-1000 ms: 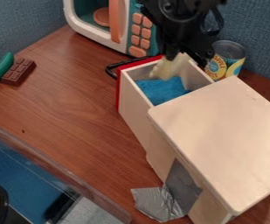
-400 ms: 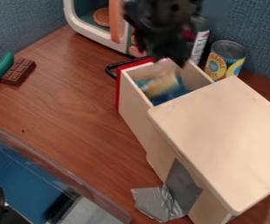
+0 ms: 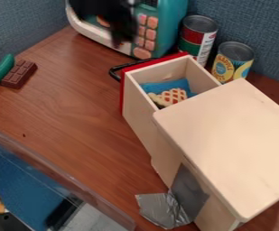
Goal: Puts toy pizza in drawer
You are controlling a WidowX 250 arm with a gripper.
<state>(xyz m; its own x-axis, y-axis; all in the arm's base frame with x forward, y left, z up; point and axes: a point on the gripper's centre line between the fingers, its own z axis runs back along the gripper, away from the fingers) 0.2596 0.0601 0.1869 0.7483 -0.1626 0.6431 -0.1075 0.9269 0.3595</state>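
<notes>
Pizza (image 3: 169, 96) is lying in the drawer (image 3: 137, 113), possibly jamming against the cabinet (image 3: 232, 144) if closing tips it; gripper (image 3: 123, 39) state indeterminable.

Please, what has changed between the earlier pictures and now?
The end effector let go of the toy pizza, which now lies in the drawer, and moved toward the view's upper left, over by the toy microwave. The drawer and chocolate bar stayed put.

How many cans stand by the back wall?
2: a red-and-green can beside the toy microwave, and a yellow-and-blue can farther right, near the open drawer.
</notes>
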